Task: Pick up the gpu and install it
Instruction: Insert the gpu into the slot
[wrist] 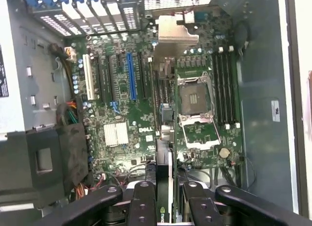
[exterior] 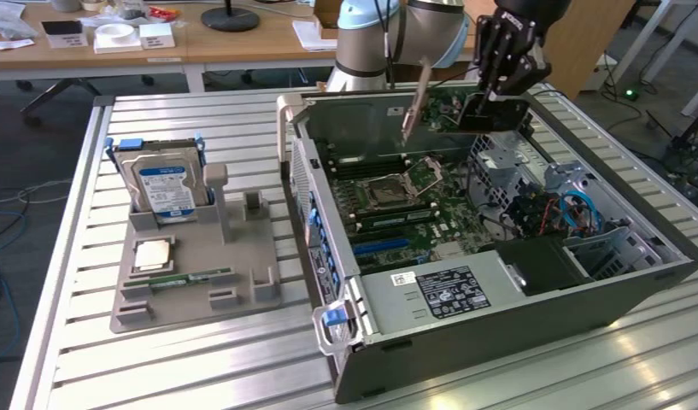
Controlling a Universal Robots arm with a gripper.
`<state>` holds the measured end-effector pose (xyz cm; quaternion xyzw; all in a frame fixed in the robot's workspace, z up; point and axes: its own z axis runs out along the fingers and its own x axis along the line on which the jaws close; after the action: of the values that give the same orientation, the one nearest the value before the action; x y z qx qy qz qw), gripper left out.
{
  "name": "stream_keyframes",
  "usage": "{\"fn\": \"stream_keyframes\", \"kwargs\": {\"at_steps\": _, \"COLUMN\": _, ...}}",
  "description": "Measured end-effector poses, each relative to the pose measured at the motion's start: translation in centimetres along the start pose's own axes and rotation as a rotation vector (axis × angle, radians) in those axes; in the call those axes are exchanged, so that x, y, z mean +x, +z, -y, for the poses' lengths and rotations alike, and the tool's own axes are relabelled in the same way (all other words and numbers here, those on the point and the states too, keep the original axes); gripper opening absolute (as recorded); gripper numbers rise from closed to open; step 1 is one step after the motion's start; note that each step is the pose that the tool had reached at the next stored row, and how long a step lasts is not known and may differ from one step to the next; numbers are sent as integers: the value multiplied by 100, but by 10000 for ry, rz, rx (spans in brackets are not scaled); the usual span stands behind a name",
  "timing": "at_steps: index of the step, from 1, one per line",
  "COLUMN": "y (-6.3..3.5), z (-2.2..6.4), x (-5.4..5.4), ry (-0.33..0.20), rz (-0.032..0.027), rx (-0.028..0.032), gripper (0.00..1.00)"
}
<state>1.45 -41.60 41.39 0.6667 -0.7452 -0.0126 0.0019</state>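
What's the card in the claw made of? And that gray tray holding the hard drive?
The gpu in the claw looks like a stiff circuit board. It has a pale, slightly shiny strip at one end, which is probably metal. The gray tray looks like matte plastic, with a dull, even colour and molded slots.

One gpu [exterior: 446, 115], one hard drive [exterior: 167, 184], one computer case [exterior: 497, 333].

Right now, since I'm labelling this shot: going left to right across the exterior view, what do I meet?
hard drive → CPU socket → gpu, held above the open case by the gripper → blue cables
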Motion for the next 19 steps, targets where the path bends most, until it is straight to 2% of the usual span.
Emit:
{"fn": "stream_keyframes", "kwargs": {"at_steps": 10, "y": 2, "z": 0, "x": -3, "ry": -1237, "rz": -31, "rx": -17, "gripper": 26}}
{"fn": "stream_keyframes", "kwargs": {"at_steps": 19, "y": 3, "z": -5, "x": -3, "ry": -1298, "rz": -32, "rx": -14, "gripper": 26}}
